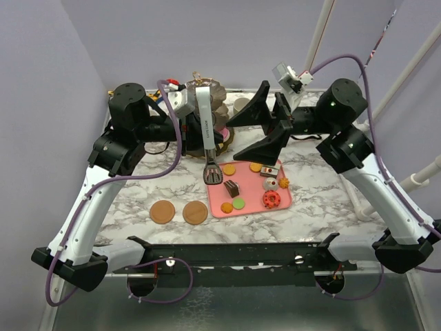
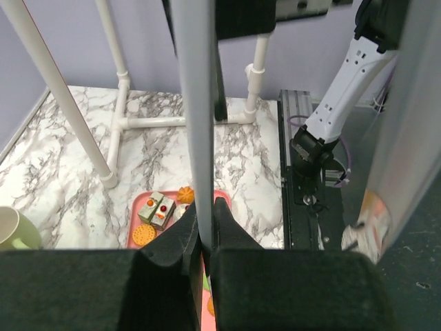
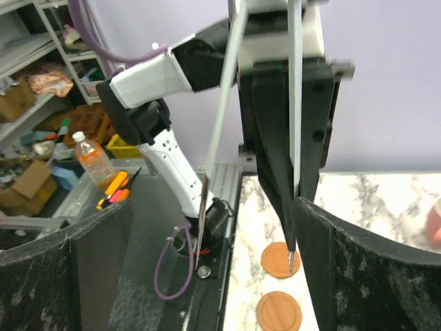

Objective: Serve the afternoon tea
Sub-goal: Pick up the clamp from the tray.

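Left claw (image 2: 204, 210) pinches the tongs (image 1: 207, 127) by a thin metal strip. Right claw (image 1: 256, 129) gapes wide and empty just right of them. The pastries (image 1: 232, 188) sit on the pink tray (image 1: 219, 210) mid-worktop, with the stand (image 1: 219, 93) at the far side. Held so narrowly, the tongs could twist or slip and scatter the pastries.

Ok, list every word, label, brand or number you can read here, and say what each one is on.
No text here reads clearly.
Tongs: a line of small dark print runs down the handle, too small to read.
Bottle off the table: any label is too blurred to read.
No readable numbers or signs anywhere else.
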Robot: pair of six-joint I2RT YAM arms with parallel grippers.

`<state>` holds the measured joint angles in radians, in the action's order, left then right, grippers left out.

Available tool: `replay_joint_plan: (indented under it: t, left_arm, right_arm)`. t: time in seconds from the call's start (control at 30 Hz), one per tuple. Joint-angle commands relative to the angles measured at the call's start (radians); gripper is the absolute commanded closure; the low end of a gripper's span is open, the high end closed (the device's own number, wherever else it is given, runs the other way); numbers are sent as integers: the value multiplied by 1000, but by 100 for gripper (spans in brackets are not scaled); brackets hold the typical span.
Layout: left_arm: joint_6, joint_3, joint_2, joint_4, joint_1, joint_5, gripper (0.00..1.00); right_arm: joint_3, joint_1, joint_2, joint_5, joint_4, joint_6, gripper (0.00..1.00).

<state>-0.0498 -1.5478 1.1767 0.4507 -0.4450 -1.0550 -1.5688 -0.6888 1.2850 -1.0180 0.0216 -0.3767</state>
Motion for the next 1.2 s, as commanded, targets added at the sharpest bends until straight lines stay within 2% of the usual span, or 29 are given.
replay_joint_plan:
  t: [0.0,0.17,0.3,0.37,0.5,0.7,0.97,1.17]
  left_arm:
    - [-168,39,-28,88,-1,18,100]
    - [-357,37,-14,235,-42,97,100]
    - [-514,16,4,349,-135,201,100]
    - [-546,14,8,370,-164,236,100]
    - [-567,11,14,380,-173,265,100]
    - [-588,12,20,385,-174,289,100]
    - [-579,-15,45,382,-179,304,100]
    - [-577,-19,47,370,-181,319,100]
  right_arm:
    - [-136,0,-12,104,330,232,0]
    - [-313,0,82,150,565,345,0]
    - [-338,0,120,116,573,349,0]
    - [-363,0,145,97,600,354,0]
    - [-339,-5,153,20,586,346,0]
    - [-233,-10,109,-1,521,333,0]
    - [-100,-32,104,44,387,288,0]
    - [-28,-55,64,90,306,324,0]
